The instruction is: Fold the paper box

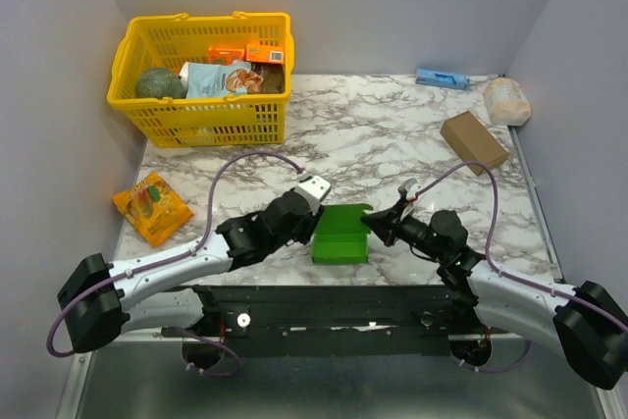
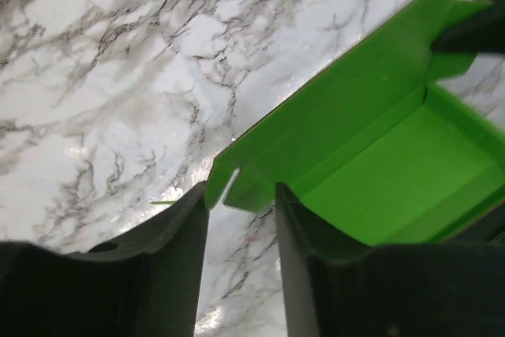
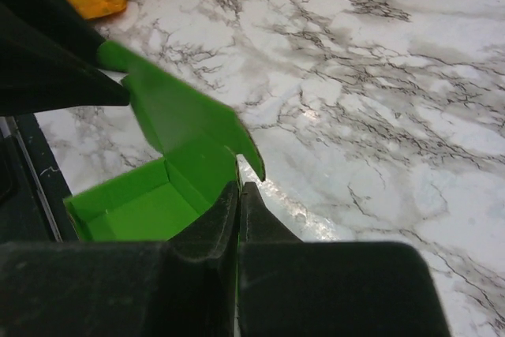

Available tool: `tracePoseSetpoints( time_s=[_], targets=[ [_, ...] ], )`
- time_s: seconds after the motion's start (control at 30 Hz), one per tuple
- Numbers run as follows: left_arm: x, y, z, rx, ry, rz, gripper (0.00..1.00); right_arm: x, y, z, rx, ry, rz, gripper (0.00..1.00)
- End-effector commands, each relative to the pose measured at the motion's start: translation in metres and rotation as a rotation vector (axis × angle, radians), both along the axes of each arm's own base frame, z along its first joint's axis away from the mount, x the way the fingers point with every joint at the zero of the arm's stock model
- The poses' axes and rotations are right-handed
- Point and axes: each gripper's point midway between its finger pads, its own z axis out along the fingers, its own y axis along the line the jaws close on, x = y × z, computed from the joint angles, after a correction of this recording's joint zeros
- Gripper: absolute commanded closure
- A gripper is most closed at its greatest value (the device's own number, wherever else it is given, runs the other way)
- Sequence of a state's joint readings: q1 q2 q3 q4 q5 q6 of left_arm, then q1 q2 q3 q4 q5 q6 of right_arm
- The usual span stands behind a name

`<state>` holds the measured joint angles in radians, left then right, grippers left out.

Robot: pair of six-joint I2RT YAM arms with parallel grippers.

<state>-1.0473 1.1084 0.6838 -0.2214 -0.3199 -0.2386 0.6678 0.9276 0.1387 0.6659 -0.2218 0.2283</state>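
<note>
Right tool (image 3: 239,191) pinches the right lid flap of the paper box (image 1: 340,235), which sits open on the counter (image 1: 392,134) between both tools, lid raised at the far side, while the left tool (image 2: 241,219), narrowly parted, faces its left corner flap.

Marble-pattern bench (image 1: 392,134). On it: yellow basket (image 1: 201,115) far left, orange packet (image 1: 152,206) at left edge, green paper box (image 1: 340,235) near centre, brown cardboard box (image 1: 474,140), blue pack (image 1: 442,78) and pale bundle (image 1: 506,101) far right.
</note>
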Motion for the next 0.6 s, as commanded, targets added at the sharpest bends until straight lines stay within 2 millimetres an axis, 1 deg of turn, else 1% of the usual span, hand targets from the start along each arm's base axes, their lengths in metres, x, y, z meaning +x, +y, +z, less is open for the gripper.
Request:
tracePoseSetpoints(
  time_s=[0.0,0.03,0.07,0.13,0.17,0.23,0.3,0.37,0.4,0.5,0.53,0.57],
  targets=[
    [0.018,0.008,0.031,-0.228,-0.032,0.026,0.37,0.006,0.008,0.032,0.081,-0.109,0.006,0.94],
    [0.016,0.009,0.033,-0.261,-0.02,0.009,0.27,0.005,0.009,0.034,0.089,-0.116,0.012,0.94],
    [0.018,0.016,0.038,-0.303,-0.04,0.014,0.23,0.003,0.009,0.032,0.089,-0.112,0.023,0.94],
    [0.013,0.017,0.041,-0.344,-0.033,-0.013,0.16,0.001,0.01,0.032,0.089,-0.114,0.034,0.94],
    [0.015,0.022,0.04,-0.355,-0.035,0.004,0.14,0.0,0.011,0.031,0.09,-0.114,0.043,0.94],
    [0.016,0.023,0.04,-0.362,-0.031,0.007,0.13,-0.003,0.013,0.034,0.098,-0.121,0.06,0.94],
    [0.017,0.022,0.035,-0.362,-0.006,-0.015,0.12,-0.008,0.017,0.039,0.105,-0.126,0.1,0.95],
    [0.015,0.012,0.035,-0.387,0.012,-0.074,0.12,-0.014,0.019,0.041,0.115,-0.12,0.13,0.95],
    [0.019,0.014,0.036,-0.392,0.011,-0.07,0.13,-0.016,0.02,0.042,0.122,-0.116,0.139,0.95],
    [0.025,0.019,0.031,-0.382,0.016,-0.046,0.16,-0.021,0.021,0.047,0.128,-0.122,0.165,0.96],
    [0.027,0.021,0.031,-0.387,0.013,-0.036,0.2,-0.022,0.021,0.047,0.127,-0.118,0.167,0.95],
    [0.027,0.021,0.035,-0.401,0.005,-0.037,0.21,-0.024,0.02,0.05,0.134,-0.125,0.173,0.95]
  ],
)
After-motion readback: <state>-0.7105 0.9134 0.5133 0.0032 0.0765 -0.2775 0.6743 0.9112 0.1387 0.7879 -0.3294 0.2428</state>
